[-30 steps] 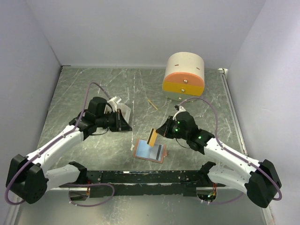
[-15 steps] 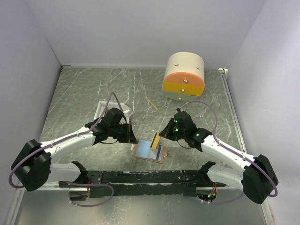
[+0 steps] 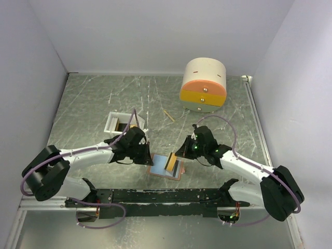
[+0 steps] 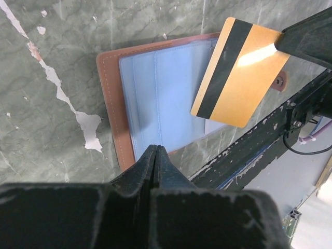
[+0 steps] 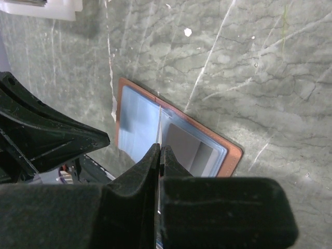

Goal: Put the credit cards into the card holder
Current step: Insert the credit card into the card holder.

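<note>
Within the last second the left arm swings away from the white tray (image 3: 112, 120) at the back left and comes in against the left side of the card holder (image 3: 165, 168). Over the same time the right arm drops its gold card (image 3: 170, 162) from above the holder down to its open face. For the task, this means the insertion of this card is at hand: one arm is placed to steady the wallet while the other brings the card to a pocket.

The card holder lies spread open on the desk (image 3: 93, 98) between the two arms, light blue side up.

The left fingers (image 4: 155, 155) are pressed together with nothing between them. Their tips sit at the near edge of the blue inner face (image 4: 155, 88). Whether they press on it or hover just above, the left wrist view does not settle.

The right fingers (image 5: 158, 155) are closed on the gold card, which shows edge-on as a thin line running out from between them. Its free edge points at the fold where the blue half meets the dark grey half, tilted, and is not yet tucked into any slot.
</note>
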### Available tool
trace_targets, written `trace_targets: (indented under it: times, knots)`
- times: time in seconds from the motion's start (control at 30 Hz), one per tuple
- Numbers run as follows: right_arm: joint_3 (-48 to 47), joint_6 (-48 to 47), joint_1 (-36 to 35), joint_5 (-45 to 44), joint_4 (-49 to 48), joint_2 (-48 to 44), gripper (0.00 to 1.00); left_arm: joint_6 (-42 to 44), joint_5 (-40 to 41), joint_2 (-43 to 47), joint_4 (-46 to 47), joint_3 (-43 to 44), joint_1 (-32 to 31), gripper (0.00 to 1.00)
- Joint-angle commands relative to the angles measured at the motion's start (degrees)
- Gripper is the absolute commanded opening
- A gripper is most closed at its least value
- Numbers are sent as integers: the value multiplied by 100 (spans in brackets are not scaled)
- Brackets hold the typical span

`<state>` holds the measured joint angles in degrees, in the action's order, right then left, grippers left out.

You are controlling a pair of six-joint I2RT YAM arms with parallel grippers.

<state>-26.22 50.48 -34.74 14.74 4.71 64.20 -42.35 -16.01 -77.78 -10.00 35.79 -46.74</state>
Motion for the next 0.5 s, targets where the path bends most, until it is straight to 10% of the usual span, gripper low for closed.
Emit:
trace_targets:
  times: [0.0, 0.47]
  knots:
    - [28, -293, 67, 61, -144, 89, 0, -62, 269, -158, 277, -89, -163, 7]
    - [-463, -915, 81, -749, 1183, -90, 0, -130, 616, -451, 184, -107, -366, 7]
